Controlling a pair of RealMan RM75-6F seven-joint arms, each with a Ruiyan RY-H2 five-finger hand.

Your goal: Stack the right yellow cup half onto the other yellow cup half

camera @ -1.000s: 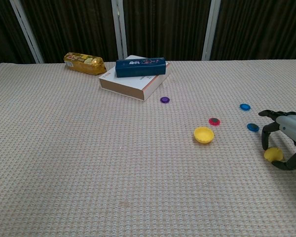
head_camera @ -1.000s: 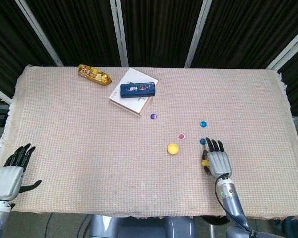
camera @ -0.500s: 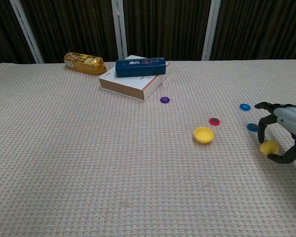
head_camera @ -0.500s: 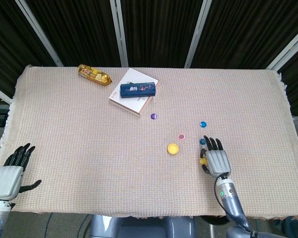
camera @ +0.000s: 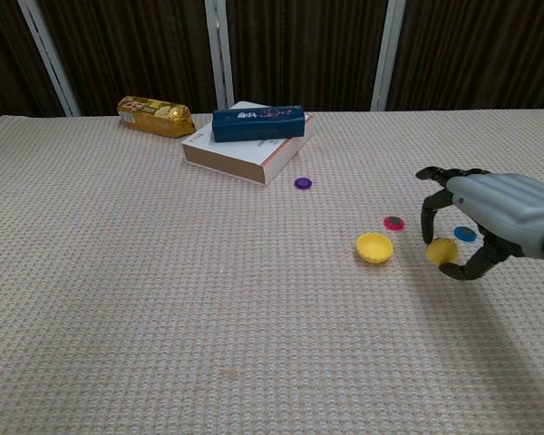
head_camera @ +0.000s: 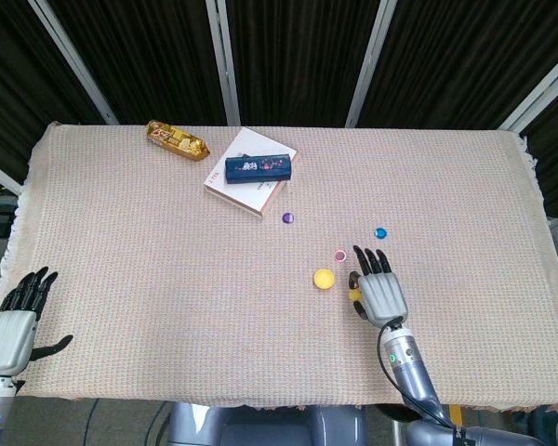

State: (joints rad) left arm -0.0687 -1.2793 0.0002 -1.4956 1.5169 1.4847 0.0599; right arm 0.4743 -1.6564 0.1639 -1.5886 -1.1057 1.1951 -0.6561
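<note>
My right hand (head_camera: 378,292) (camera: 490,217) pinches a small yellow cup half (camera: 442,251) between thumb and fingers, lifted a little above the cloth. In the head view only a sliver of this cup half (head_camera: 354,295) shows at the hand's left edge. The other yellow cup half (head_camera: 324,278) (camera: 374,246) lies open side up on the table, a short way left of the held one. My left hand (head_camera: 11,325) rests open at the table's near left corner, holding nothing; the chest view does not show it.
Small discs lie near the cup halves: red (camera: 394,222), blue (head_camera: 381,232) (camera: 465,234) and purple (head_camera: 287,218). A white book (head_camera: 239,181) with a dark blue case (head_camera: 258,167) on it and a gold snack pack (head_camera: 177,139) sit at the back left.
My right hand has lifted the yellow cup half off the cloth and carried it left toward the other cup half. The left hand has barely moved.
</note>
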